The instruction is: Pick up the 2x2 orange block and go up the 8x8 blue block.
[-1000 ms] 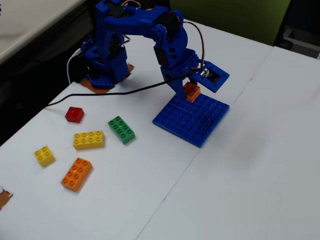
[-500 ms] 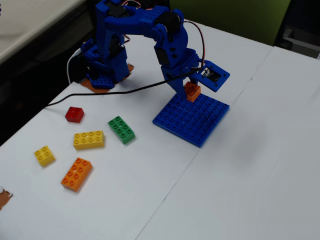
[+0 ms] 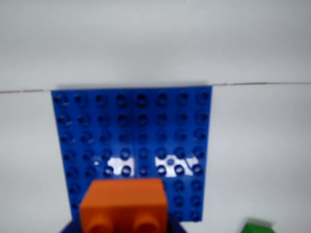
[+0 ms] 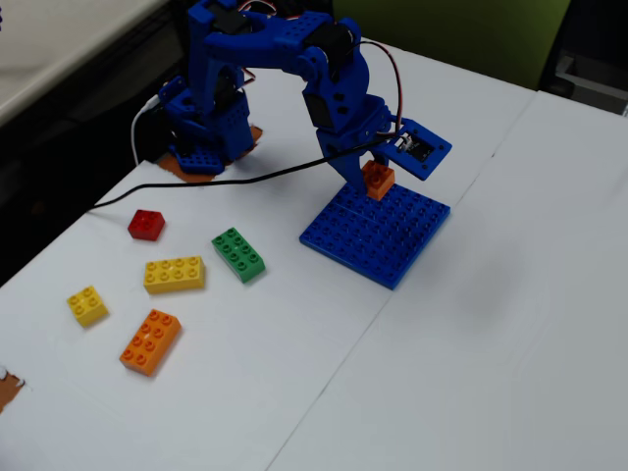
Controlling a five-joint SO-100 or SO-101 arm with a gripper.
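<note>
The 2x2 orange block (image 4: 377, 181) hangs in my gripper (image 4: 374, 179), just above the far edge of the 8x8 blue block (image 4: 378, 238), which lies flat on the white table. In the wrist view the orange block (image 3: 124, 205) fills the bottom centre, blurred, with the blue baseplate (image 3: 133, 131) spread out beyond it. My gripper (image 3: 124, 221) is shut on the block; only slivers of its blue fingers show beside it. Whether the block touches the plate's studs I cannot tell.
Left of the baseplate lie a green brick (image 4: 238, 254), a long yellow brick (image 4: 175, 274), a red brick (image 4: 146, 225), a small yellow brick (image 4: 87, 305) and a long orange brick (image 4: 151, 340). A black cable (image 4: 196, 184) runs from the gripper to the table's left edge. The green brick's corner (image 3: 257, 227) shows in the wrist view.
The gripper and orange block are still above the baseplate's far edge; nothing has visibly moved.
</note>
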